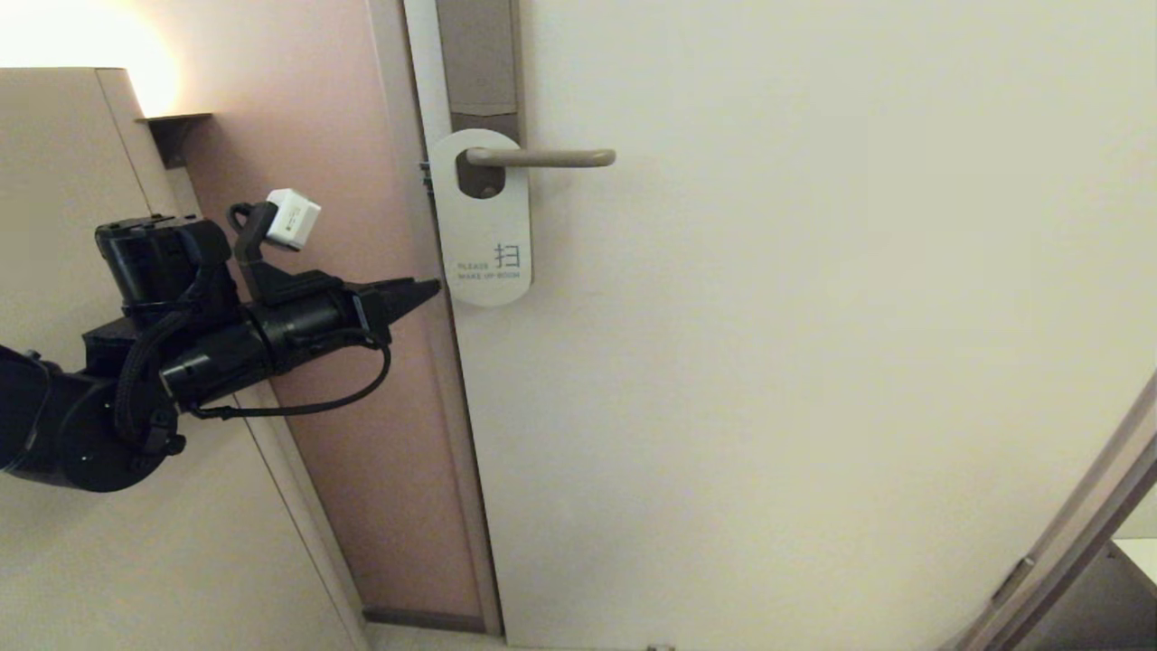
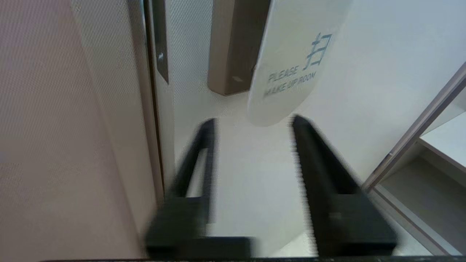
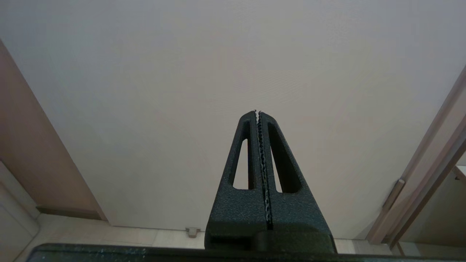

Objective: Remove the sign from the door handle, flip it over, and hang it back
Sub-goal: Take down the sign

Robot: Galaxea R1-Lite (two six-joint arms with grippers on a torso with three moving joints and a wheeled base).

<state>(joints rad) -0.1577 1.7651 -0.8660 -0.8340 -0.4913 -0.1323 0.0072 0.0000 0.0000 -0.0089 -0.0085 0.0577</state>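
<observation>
On the door handle (image 1: 542, 157) the sign (image 1: 485, 226) hangs by its round hole, white face out, blue text "PLEASE MAKE UP ROOM" readable — flat against the door (image 1: 813, 362). Left tool (image 1: 432, 289) sits just beside the sign's lower rounded end, at the door's edge; fingers (image 2: 204, 153) spread partway, gripping nothing, sign's tip just beyond them. Right tool (image 3: 257, 112) points at the bare door — fingers pressed together, empty.
</observation>
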